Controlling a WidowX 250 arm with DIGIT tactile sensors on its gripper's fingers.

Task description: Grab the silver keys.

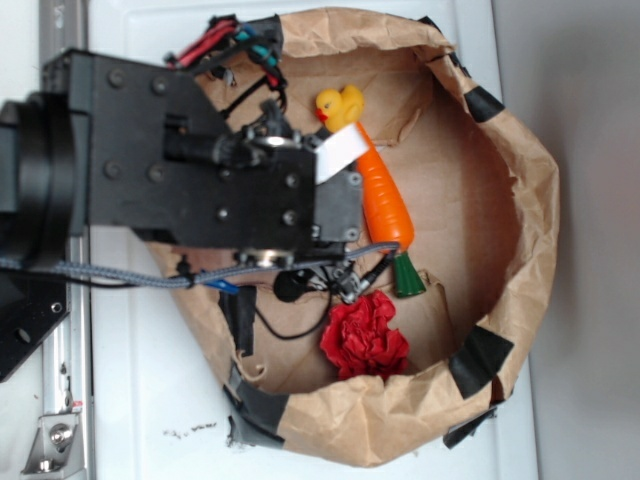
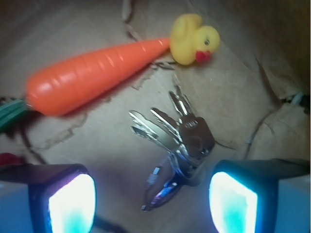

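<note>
In the wrist view, the tool (image 2: 153,194) sits nearest, its two glowing fingers (image 2: 72,204) spread wide apart at the bottom corners, released and holding nothing. Between them, just beyond their tips, the silver keys (image 2: 177,145) lie flat on the brown paper floor of a bag (image 1: 520,190), blades fanned toward the upper left and the rings trailing down toward the gap between the fingers. No finger touches the keys.

Farther on, the orange carrot (image 2: 92,75) lies slantwise, its green top (image 2: 10,114) at the left edge and its tip pointing at a yellow rubber duck (image 2: 193,39) near the top, just right of centre. A bit of red shows at the left edge, too small to tell what it is.

From the exterior camera, the black arm (image 1: 190,160) reaches into the taped, rolled-down paper bag, which rests on a white worktop (image 1: 150,400). The arm hides the keys there. A crumpled red thing (image 1: 365,335) lies in the bag near the carrot's green end.
</note>
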